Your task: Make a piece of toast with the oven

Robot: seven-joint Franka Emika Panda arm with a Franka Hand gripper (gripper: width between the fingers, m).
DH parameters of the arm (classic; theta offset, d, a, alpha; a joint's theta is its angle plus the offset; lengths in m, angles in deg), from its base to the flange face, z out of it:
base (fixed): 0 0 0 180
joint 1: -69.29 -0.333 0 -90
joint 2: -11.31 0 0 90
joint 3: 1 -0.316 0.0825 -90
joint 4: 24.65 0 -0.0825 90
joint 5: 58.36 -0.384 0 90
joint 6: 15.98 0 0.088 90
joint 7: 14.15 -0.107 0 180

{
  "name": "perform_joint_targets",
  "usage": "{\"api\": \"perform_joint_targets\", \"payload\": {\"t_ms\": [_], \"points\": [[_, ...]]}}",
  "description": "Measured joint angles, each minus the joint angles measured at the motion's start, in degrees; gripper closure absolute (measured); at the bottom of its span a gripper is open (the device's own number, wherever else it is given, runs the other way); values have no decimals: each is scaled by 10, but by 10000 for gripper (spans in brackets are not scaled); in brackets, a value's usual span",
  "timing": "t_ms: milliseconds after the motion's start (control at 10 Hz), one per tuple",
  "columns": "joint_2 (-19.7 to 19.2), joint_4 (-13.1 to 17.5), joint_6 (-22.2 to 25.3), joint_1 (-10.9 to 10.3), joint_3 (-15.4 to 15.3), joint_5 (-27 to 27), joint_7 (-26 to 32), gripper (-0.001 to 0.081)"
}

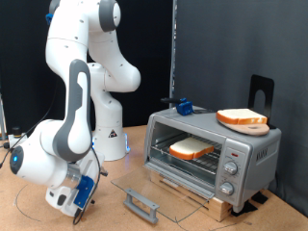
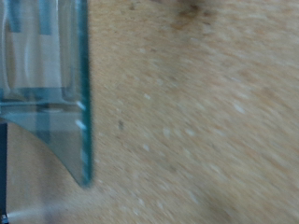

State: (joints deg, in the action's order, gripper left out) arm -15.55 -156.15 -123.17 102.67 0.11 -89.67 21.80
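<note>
Gripper (image 1: 82, 192) low beside open glass door (image 1: 159, 195); finger spread impossible to tell. Piece of toast (image 1: 192, 148) lying on rack inside oven (image 1: 248, 154). 1 similar slice (image 1: 241, 117) on top.

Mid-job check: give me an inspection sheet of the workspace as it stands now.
Surface: brown table, bare beside the glass in the wrist view.
Job's things: oven with its glass door folded down flat; toast lies on the rack inside.
Clutter: second slice on a round board on top of the oven; blue thing at the oven top's rear.
Gripper: gripper low near the table, at the exterior view's left of the door; finger spread impossible to tell.
Cables: thin dark cable looped below the arm.
Surroundings: black curtain behind.
</note>
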Motion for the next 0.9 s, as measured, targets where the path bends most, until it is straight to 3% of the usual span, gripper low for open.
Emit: {"api": "perform_joint_targets", "payload": {"t_ms": [500,900], "points": [[37,-56,25,-3,-53,-42,12,-3],[94,-76,118,7,-61,-57,40,-3]]}}
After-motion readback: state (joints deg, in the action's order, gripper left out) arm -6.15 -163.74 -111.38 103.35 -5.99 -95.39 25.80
